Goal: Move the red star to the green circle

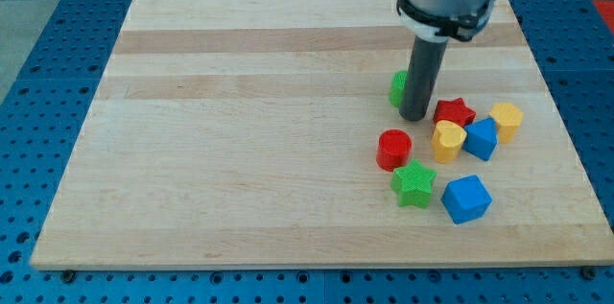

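The red star [455, 111] lies on the wooden board [240, 131] at the view's right. The green circle [397, 88] is just to its upper left, mostly hidden behind my rod. My tip [414, 117] rests on the board between them, right beside the green circle and a short gap left of the red star.
Close by are a red cylinder [393, 149], a green star [413, 184], a yellow block [447, 140], a blue block [482, 138], a yellow hexagon [506, 122] and a blue cube [466, 198]. The board's right edge is near.
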